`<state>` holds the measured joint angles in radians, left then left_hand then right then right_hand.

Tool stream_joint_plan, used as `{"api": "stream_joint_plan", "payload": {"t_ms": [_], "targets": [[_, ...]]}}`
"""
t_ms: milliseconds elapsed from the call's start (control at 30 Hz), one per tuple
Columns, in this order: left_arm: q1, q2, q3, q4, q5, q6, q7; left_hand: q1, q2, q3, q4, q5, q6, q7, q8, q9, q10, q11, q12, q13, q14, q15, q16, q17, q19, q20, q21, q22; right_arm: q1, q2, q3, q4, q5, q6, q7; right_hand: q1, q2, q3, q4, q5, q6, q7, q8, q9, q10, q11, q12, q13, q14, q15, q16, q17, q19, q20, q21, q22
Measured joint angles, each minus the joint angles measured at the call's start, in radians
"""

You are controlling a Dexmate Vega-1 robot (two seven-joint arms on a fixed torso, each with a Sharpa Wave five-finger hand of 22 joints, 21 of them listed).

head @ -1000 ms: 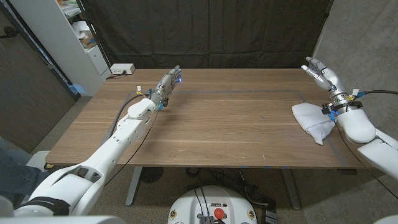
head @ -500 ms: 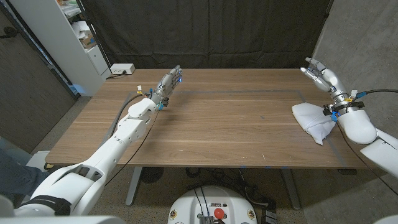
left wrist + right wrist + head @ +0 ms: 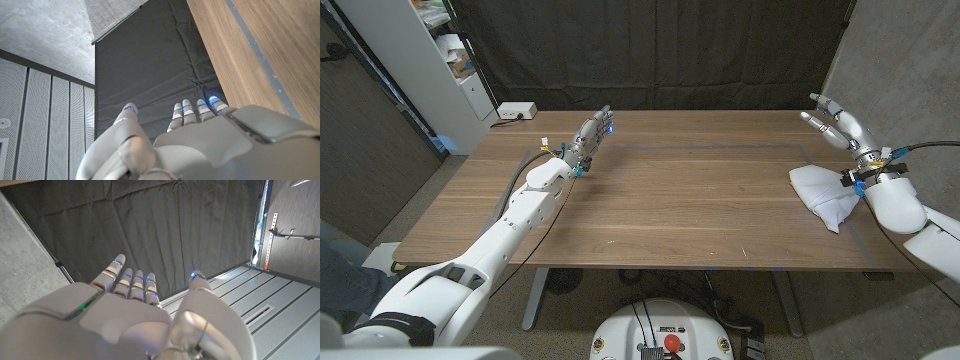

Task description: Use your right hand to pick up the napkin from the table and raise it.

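Napkin (image 3: 825, 194), one, white and crumpled into a soft mound, lies on the wooden table (image 3: 680, 200) near its right edge, across the right line of a faint taped outline. No writing or brand can be read on it.

Right hand (image 3: 838, 123) is raised above the table's far right corner, beyond the napkin and apart from it; its fingers (image 3: 817, 120) are spread and hold nothing. The right wrist and forearm pass just beside the napkin's right side. In the right wrist view the same hand (image 3: 135, 315) shows its palm side, fingers extended toward a black curtain (image 3: 165, 225).

Left hand (image 3: 592, 131) stands over the far left part of the table, fingers straight and together but gripping nothing; blue lights glow at its fingertips (image 3: 199, 103).

One small white box (image 3: 517, 111) with a cable sits at the table's far left corner. One white shelf unit (image 3: 440, 60) stands beyond the table's left side; no labels on it are legible.
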<state>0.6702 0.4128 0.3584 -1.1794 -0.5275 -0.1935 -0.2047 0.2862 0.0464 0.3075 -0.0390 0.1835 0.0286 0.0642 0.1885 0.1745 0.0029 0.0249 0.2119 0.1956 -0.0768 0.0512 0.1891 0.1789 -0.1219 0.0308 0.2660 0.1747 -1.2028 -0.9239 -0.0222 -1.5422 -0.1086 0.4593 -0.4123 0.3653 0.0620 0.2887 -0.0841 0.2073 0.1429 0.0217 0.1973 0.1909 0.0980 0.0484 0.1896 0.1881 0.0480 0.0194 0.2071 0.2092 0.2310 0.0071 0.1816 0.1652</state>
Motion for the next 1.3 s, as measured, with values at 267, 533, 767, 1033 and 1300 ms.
{"api": "stream_joint_plan", "payload": {"t_ms": [267,533,767,1033,1300], "targets": [[-0.007,-0.001,0.003,0.007,0.0,0.0,-0.013,0.0,0.0,0.001,-0.001,0.0,0.0,0.0,0.0,0.0,0.0,0.0,0.0,0.0,0.0,0.0,0.0,0.0,0.006,-0.006,-0.008,0.0,-0.034,-0.021,0.022,-0.038,-0.032,-0.016,-0.016,0.005,0.005,-0.004,-0.003,-0.004,0.0,0.0,0.0,0.0,0.0,0.0,0.0,0.0,0.0,0.0,0.001,0.0,-0.004,0.004,0.0,0.0],[-0.014,-0.004,0.005,0.016,0.003,0.0,-0.021,0.0,0.0,0.001,-0.001,0.0,0.0,0.0,0.0,0.0,0.0,0.0,0.0,0.0,0.0,0.0,0.0,0.0,0.011,0.0,-0.008,0.0,-0.042,-0.028,0.027,-0.045,-0.052,-0.03,-0.027,0.005,0.005,-0.004,-0.004,-0.004,0.0,0.0,0.0,0.0,-0.004,-0.004,0.0,0.0,0.0,0.0,0.001,0.0,-0.007,0.007,0.0,0.0],[-0.019,-0.007,0.005,0.024,0.005,0.0,-0.026,0.0,0.0,0.001,-0.001,0.0,0.0,0.0,0.0,0.0,0.0,0.0,0.0,0.0,0.0,0.0,0.0,0.0,0.011,0.0,-0.008,0.0,-0.047,-0.037,0.028,-0.048,-0.084,-0.044,-0.041,0.005,0.005,-0.004,-0.004,-0.004,0.0,0.0,0.0,0.0,-0.004,-0.004,0.0,0.0,0.0,0.0,0.001,0.0,-0.011,0.004,0.0,0.0],[-0.023,-0.01,0.005,0.033,0.005,0.001,-0.032,0.0,0.0,0.001,-0.001,0.0,0.0,0.0,0.0,0.0,0.0,0.0,0.0,0.0,0.0,0.0,0.0,0.0,0.011,0.0,-0.015,0.0,-0.061,-0.051,0.03,-0.058,-0.122,-0.069,-0.059,0.005,0.005,-0.004,-0.004,-0.004,0.0,0.0,0.0,0.0,-0.004,-0.004,0.0,0.0,-0.004,-0.004,0.001,0.0,-0.011,0.004,0.0,0.0],[-0.028,-0.013,0.006,0.043,0.006,-0.001,-0.039,-0.002,0.002,-0.003,-0.005,0.0,0.0,0.0,0.0,0.0,0.0,0.0,0.0,0.0,0.0,0.0,0.0,0.0,0.011,0.0,-0.019,0.0,-0.082,-0.061,0.038,-0.074,-0.137,-0.101,-0.065,0.005,0.005,-0.001,-0.007,-0.004,0.0,0.0,0.0,0.0,-0.004,-0.004,0.0,0.0,-0.004,-0.004,0.001,0.0,-0.011,0.004,0.0,0.0]]}}
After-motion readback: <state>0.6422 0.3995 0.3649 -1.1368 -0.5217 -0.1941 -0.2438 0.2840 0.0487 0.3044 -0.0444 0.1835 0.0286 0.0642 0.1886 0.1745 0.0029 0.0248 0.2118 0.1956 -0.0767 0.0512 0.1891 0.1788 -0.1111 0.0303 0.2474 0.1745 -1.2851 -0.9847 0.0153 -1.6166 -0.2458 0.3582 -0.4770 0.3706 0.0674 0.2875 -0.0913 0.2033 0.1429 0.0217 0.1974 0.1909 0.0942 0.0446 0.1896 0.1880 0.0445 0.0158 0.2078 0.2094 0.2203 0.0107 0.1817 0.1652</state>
